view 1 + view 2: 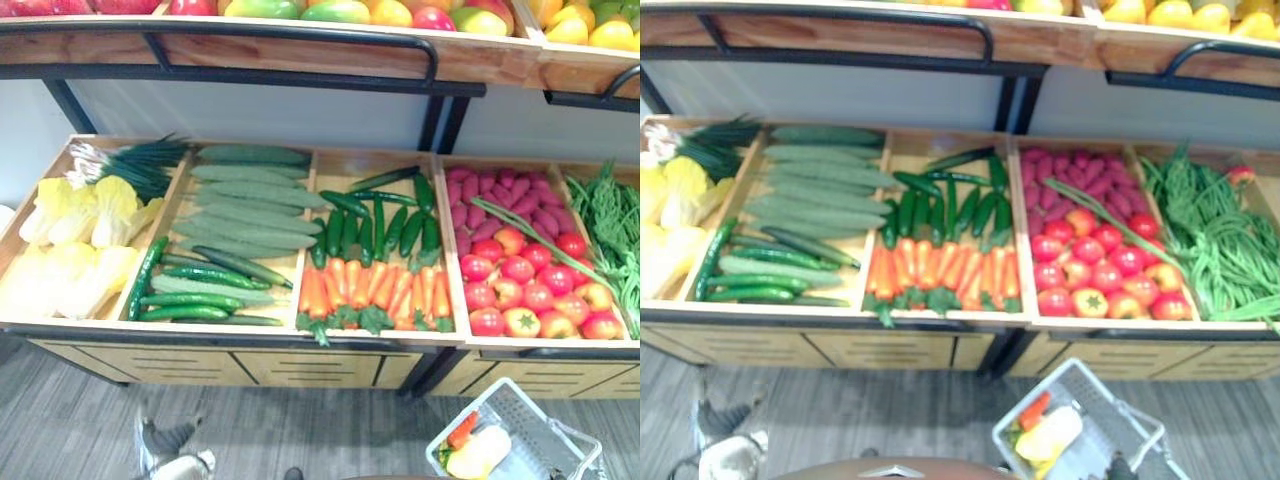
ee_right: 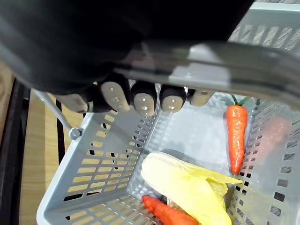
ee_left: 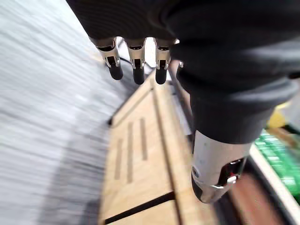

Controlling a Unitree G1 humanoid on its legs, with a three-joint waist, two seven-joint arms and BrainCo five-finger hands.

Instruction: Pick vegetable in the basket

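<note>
A grey plastic basket [image 1: 535, 412] hangs low at the right in front of the stand. My right hand [image 2: 144, 97] is shut on its grey handle [image 2: 225, 70], fingers curled round the bar. Inside the basket lie a carrot [image 2: 236, 136], a pale yellow cabbage [image 2: 187, 185] and a second carrot [image 2: 168, 214] partly under the cabbage. My left hand [image 3: 136, 56] is open with straight fingers and holds nothing; it hangs beside the stand's wooden front [image 3: 140, 154], low at the left [image 1: 178, 452].
The wooden stand [image 1: 250, 330] holds yellow cabbages [image 1: 85, 235], spring onions [image 1: 140, 165], long gourds [image 1: 250, 205], cucumbers [image 1: 195, 290], carrots [image 1: 375, 290], tomatoes [image 1: 530, 285], purple sweet potatoes [image 1: 500, 195] and green beans [image 1: 1225, 245]. A fruit shelf [image 1: 300, 50] overhangs it. Grey floor lies in front.
</note>
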